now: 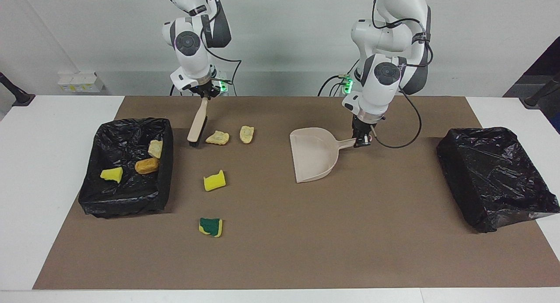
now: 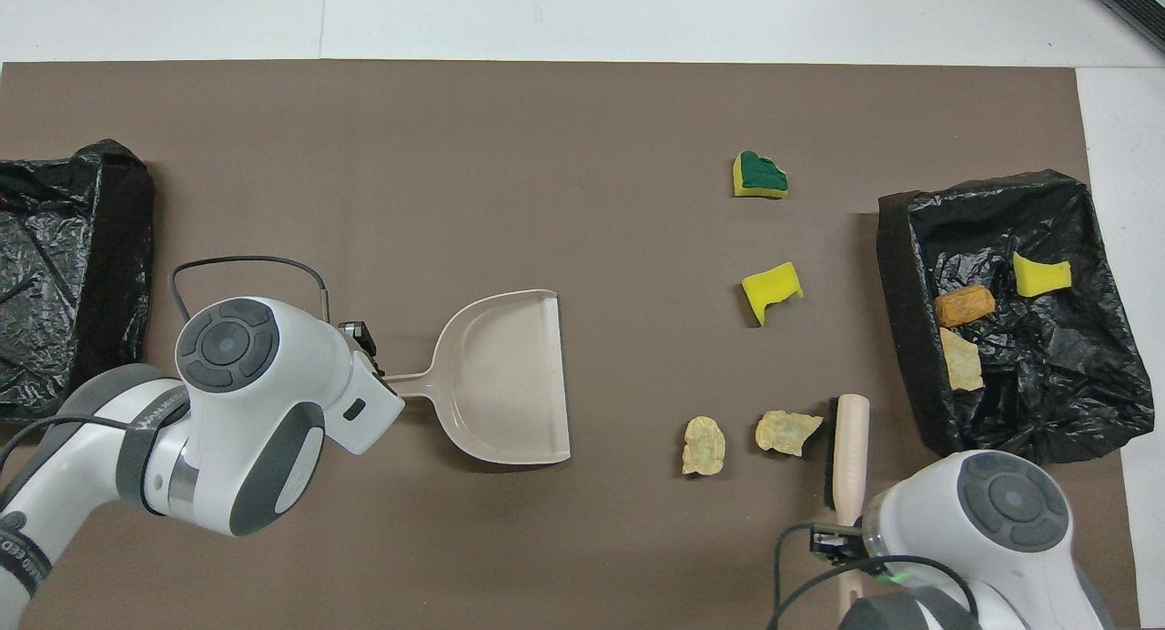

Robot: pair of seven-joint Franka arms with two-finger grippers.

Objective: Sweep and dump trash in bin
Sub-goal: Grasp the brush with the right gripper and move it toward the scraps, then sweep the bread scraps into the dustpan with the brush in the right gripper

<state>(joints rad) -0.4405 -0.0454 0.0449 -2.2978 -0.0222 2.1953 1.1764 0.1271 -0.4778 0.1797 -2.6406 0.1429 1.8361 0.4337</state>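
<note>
Right gripper (image 1: 204,94) pinches beige plastic brush (image 1: 197,127); 2 tan bread-like lumps (image 1: 217,138) beside its bristles. Left gripper (image 1: 362,140) pinches beige plastic dustpan (image 1: 313,160).

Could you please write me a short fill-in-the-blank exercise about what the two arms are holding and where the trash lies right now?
1. The right gripper is shut on the handle of the ____.
2. The left gripper is shut on the handle of the ____.
3. The number of trash pieces lying in the bin at the right arm's end is ____.
4. The green-and-yellow sponge lies on the ____ mat.

Missing words: brush; dustpan; three; brown
</note>
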